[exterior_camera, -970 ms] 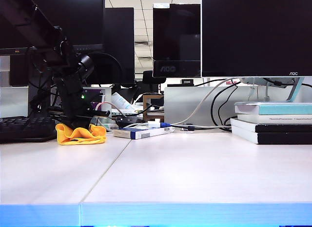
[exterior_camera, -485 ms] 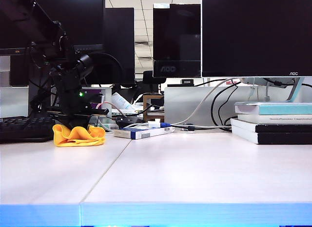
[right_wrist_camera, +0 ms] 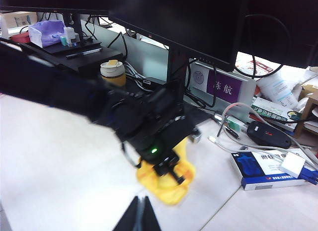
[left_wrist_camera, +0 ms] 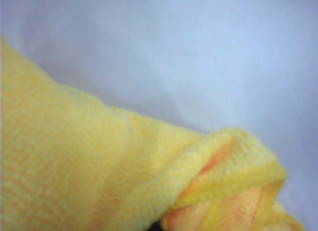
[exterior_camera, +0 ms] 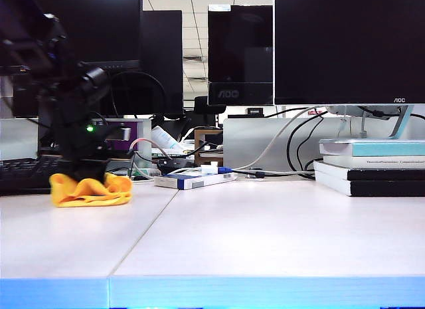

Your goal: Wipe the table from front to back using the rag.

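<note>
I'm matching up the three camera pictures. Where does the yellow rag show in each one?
Exterior view: the rag lies on the table at far left, under the left gripper.
Left wrist view: the rag fills the lower half, close up.
Right wrist view: the rag sits low, near centre, beneath the left arm.
Shared landmark: the pale table under the rag.

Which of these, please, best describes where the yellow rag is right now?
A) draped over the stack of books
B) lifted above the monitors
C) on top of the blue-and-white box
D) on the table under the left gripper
D: the rag lies bunched on the table at the left, with the left gripper pressed down into it.
</note>
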Controlling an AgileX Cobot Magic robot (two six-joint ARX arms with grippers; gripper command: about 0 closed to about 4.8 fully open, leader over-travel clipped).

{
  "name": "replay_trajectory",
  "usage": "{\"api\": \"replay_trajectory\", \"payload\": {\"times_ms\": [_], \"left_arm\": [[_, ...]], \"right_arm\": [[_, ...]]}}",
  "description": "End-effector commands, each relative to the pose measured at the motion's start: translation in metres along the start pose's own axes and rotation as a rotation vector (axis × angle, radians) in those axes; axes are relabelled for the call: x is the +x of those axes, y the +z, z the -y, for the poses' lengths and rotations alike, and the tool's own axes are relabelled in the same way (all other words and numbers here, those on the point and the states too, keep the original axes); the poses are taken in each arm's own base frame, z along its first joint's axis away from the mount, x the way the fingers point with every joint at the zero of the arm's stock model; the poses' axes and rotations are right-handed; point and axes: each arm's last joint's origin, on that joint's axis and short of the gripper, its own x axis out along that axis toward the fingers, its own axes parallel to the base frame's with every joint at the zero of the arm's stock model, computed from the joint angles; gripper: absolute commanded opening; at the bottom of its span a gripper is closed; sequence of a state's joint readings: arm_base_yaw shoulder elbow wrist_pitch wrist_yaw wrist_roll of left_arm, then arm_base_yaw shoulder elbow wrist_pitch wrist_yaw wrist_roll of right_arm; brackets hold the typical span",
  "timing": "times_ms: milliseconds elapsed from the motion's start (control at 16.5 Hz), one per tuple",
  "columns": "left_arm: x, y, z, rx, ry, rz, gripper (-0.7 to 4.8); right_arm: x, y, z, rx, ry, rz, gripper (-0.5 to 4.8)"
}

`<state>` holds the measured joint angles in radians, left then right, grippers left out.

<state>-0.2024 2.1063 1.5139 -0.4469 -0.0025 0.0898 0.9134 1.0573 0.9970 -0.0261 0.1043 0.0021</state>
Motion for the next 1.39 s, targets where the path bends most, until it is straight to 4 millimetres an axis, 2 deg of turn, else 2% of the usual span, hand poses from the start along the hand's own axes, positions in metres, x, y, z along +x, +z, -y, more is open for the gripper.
{"api": "replay_trajectory", "payload": {"times_ms": [61,242,303,424,606,788,909,1152,1394], "left_arm": [[0.003,-0.066,0.007,-0.011,-0.038,-0.3,-0.06],[-0.017,-0.087,0.01,-0.02,-0.054,-0.28,-0.06],[-0.041,-0.106,0.011,-0.02,-0.053,-0.266,-0.06],[-0.053,-0.118,0.012,-0.02,-0.052,-0.264,-0.06],[-0.069,-0.141,0.014,-0.027,-0.054,-0.286,-0.06],[-0.076,-0.166,0.017,-0.048,-0.077,-0.326,-0.06],[-0.08,-0.189,0.019,-0.052,-0.08,-0.361,-0.06],[-0.091,-0.212,0.022,-0.092,-0.094,-0.376,-0.06],[-0.105,-0.214,0.025,-0.11,-0.057,-0.373,-0.06]], "right_arm": [[-0.001,0.005,-0.001,0.0,0.022,0.037,-0.01],[-0.001,0.005,-0.001,0.001,0.022,0.038,-0.01],[-0.001,0.005,-0.001,0.001,0.022,0.039,-0.01],[-0.001,0.005,-0.001,0.001,0.022,0.04,-0.01],[-0.001,0.005,-0.001,0.001,0.022,0.039,-0.01],[-0.001,0.005,-0.001,0.001,0.022,0.039,-0.01],[-0.001,0.005,-0.001,0.001,0.022,0.039,-0.01],[-0.001,0.005,-0.001,0.001,0.022,0.039,-0.01],[-0.001,0.005,-0.001,0.0,0.031,0.04,-0.01]]}}
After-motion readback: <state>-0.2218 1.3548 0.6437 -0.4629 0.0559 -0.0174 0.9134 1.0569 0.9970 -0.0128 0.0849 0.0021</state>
